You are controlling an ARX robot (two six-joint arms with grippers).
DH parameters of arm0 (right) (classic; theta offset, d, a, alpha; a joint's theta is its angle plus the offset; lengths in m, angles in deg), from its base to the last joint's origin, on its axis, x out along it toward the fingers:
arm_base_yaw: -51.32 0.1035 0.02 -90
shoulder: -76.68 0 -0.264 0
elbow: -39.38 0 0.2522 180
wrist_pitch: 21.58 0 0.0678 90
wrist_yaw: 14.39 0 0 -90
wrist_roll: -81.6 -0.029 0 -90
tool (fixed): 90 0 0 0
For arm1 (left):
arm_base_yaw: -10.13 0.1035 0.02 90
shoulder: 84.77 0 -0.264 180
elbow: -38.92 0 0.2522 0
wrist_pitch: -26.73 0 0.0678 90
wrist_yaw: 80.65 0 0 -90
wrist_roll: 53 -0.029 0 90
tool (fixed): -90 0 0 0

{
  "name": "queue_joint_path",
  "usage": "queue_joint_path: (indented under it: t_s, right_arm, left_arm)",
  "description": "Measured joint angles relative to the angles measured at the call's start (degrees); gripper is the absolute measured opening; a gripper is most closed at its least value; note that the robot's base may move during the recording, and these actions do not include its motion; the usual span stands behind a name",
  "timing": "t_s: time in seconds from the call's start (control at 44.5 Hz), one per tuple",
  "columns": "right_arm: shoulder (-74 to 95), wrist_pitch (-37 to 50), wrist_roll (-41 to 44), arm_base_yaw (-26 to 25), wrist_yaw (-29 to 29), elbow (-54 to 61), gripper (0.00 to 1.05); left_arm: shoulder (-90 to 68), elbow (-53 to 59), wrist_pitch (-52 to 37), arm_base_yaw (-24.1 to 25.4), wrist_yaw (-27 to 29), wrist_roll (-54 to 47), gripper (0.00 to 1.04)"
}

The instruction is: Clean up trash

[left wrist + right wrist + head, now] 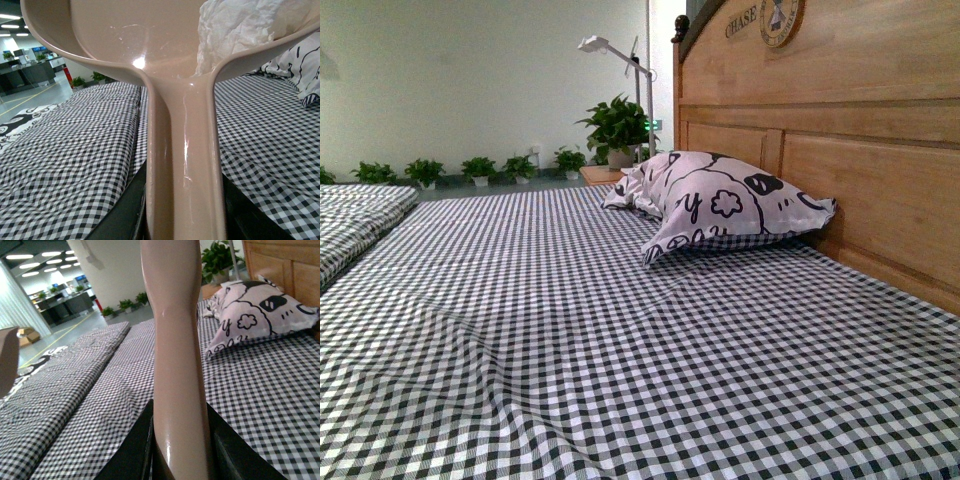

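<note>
In the left wrist view my left gripper [183,220] is shut on the handle of the pale pink dustpan [125,35], which is held above the checked bed. The trash [235,27], a crumpled wad of white tissue, lies inside the pan near its rim. My right gripper [180,450] is shut on the smooth pink handle of the brush [175,340]; the brush head is out of view. A corner of the dustpan [7,360] shows at the edge of the right wrist view. Neither arm appears in the front view.
A black-and-white checked sheet [570,330] covers the bed. A white pillow with black drawings [720,205] leans by the wooden headboard [840,120]. A second checked mattress [355,215] lies to the left. Potted plants [480,168] and a lamp [620,70] stand beyond.
</note>
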Motion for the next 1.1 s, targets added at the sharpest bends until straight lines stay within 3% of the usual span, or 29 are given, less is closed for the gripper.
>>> queue_joint_path:
  t_s: [1.101]
  right_arm:
    - [0.2, -0.3, 0.0, 0.2, 1.1, 0.0, 0.21]
  left_arm:
    - [0.2, 0.0, 0.1, 0.0, 0.0, 0.2, 0.26]
